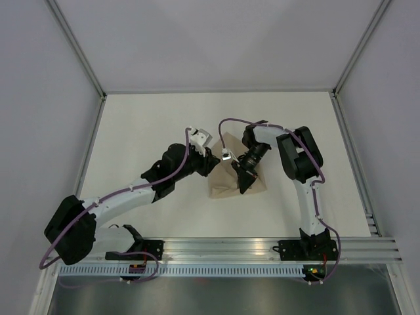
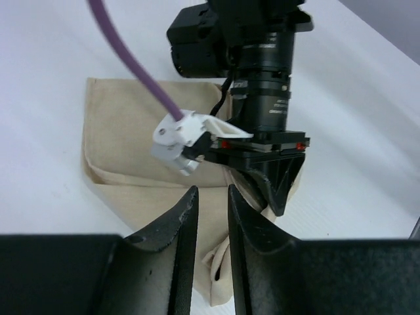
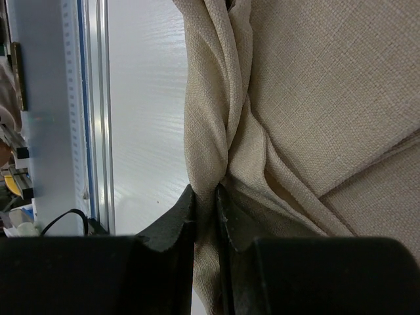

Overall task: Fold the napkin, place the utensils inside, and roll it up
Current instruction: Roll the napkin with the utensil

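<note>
Tan napkin (image 1: 222, 188) lies mid-table, the right gripper (image 1: 244, 184) on it, the left gripper (image 1: 212, 161) at its left edge. Left wrist: its fingers (image 2: 185, 226) sit nearly together over a cloth bump; pinching or not, I cannot tell. Right wrist: fingers (image 3: 178, 220) squeeze a long ridge running straight ahead.

Bench (image 1: 164, 118): I'm looking at a plain white matte top.
Walls (image 1: 39, 98): pale grey panels on three sides.
Frame posts (image 1: 76, 49): bare aluminium, slanting in at both far corners.
Rail (image 1: 223, 246): silver and grooved, along the near edge.
Slotted strip (image 1: 216, 270): just below that rail.
</note>
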